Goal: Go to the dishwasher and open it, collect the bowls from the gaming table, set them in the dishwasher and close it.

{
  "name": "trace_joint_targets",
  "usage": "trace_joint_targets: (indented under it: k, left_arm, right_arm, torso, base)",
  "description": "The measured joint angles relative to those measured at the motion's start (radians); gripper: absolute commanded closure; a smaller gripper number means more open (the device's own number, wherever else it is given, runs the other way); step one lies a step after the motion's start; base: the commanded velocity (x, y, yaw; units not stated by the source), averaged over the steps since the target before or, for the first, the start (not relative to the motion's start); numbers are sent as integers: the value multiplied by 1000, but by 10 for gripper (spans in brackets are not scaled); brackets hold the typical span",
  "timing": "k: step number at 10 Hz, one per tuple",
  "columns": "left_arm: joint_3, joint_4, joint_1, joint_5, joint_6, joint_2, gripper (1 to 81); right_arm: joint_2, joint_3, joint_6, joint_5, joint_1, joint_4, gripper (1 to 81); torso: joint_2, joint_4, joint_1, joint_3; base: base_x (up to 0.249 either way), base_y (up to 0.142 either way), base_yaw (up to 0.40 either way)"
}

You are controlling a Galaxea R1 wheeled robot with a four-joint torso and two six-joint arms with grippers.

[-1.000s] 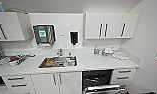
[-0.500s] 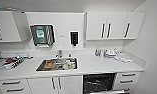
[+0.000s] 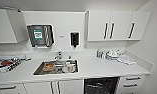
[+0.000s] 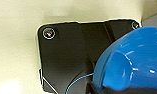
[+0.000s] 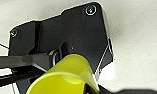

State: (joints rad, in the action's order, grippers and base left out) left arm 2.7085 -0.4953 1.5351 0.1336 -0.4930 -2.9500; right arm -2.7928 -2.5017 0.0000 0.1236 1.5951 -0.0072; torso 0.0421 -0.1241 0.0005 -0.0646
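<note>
Head view: sink [image 3: 56, 67] is set in the white counter [image 3: 99, 67]; the dishwasher [image 3: 101, 85] stands open just right of the sink and below the counter edge, its dark racks showing
Left wrist view: blue bowl [image 4: 132, 60] sits close against the arm; finger state cannot tell
Right wrist view: yellow bowl [image 5: 65, 77] likewise; finger state cannot tell
Risk: either bowl could slip or clip the counter edge right of the sink if the arms swing too fast

Your head view has crept closer to the counter [image 3: 94, 68] since a second ago: the sink [image 3: 56, 67] and open dishwasher [image 3: 101, 85] sit slightly lower and larger.
</note>
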Motion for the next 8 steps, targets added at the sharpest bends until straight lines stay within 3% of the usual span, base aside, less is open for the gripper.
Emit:
trace_joint_targets:
  k: [3, 8]
  left_arm:
    - [0, 0, 1, -2, 0, 0, 811]
    - [1, 0, 0, 0, 0, 2, 811]
  right_arm:
    - [0, 0, 0, 0, 0, 0, 811]
    - [-6, -1, 0, 0, -3, 0, 811]
  torso:
    - [0, 0, 0, 0]
    - [0, 0, 0, 0]
  base:
    - [141, 0, 0]
    - [136, -90, 0]
